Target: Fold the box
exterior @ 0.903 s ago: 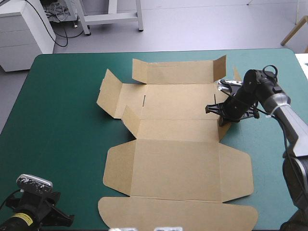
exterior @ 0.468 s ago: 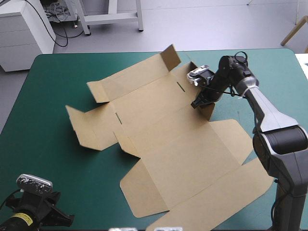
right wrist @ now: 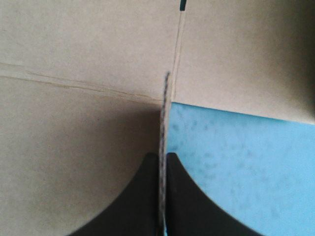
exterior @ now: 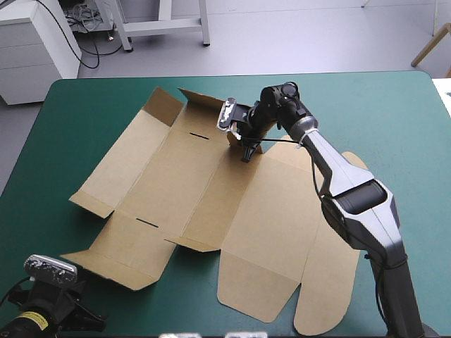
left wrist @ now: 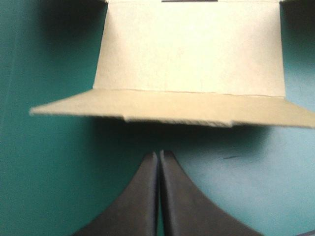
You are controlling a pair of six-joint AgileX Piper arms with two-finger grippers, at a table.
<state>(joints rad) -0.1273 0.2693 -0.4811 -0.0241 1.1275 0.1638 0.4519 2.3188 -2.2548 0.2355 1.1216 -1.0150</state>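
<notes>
On the teal-green cover (exterior: 77, 127), the brown box (exterior: 211, 204) lies opened out and askew. My right gripper (exterior: 244, 146) pinches an upright flap (right wrist: 165, 98) at its far side. My left gripper (left wrist: 158, 153), fingers pressed together, rests just short of its near-left edge.

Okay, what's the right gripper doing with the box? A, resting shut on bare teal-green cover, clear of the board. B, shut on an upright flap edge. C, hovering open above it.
B: in the right wrist view the right gripper is all but shut, with a thin upright edge of the box pinched in it.
</notes>
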